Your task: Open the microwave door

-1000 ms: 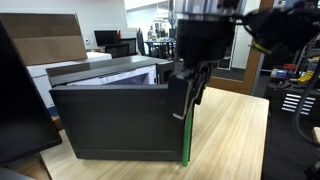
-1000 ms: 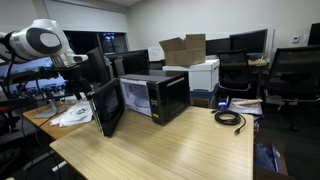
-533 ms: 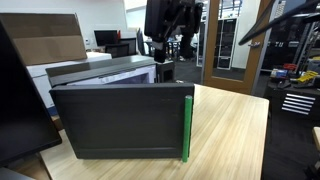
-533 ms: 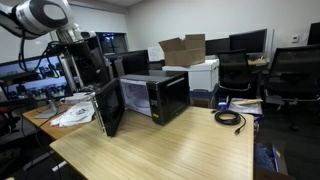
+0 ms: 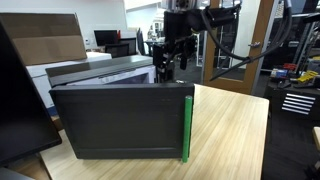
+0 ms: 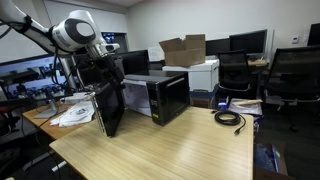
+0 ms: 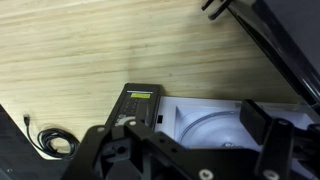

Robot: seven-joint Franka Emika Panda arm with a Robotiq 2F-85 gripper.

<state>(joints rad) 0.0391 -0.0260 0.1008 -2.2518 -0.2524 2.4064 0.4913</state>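
The microwave (image 6: pixel 165 95) stands on a wooden table, and its grey top (image 5: pixel 95 68) shows behind the door. The microwave door (image 5: pixel 115 122) is swung about halfway open, with its green handle strip (image 5: pixel 186 125) at the free edge; it also shows in the other exterior view (image 6: pixel 108 108). My gripper (image 5: pixel 166 68) hangs above the door's top edge, clear of the handle. In the wrist view the gripper (image 7: pixel 190 140) is open and empty, looking down on the pale interior (image 7: pixel 215 125) and control panel (image 7: pixel 140 105). The door's dark edge (image 7: pixel 280 40) crosses the top right.
A black cable (image 6: pixel 230 120) lies coiled on the table (image 5: pixel 235 130) and also shows in the wrist view (image 7: pixel 45 140). Papers (image 6: pixel 72 112) lie beside the door. A cardboard box (image 6: pixel 183 48) sits on a white unit (image 6: pixel 205 72). A black monitor edge (image 5: pixel 20 100) stands close by.
The gripper left the door's handle edge, rose well above it, and has now come back down over the microwave's open front. The door stayed open.
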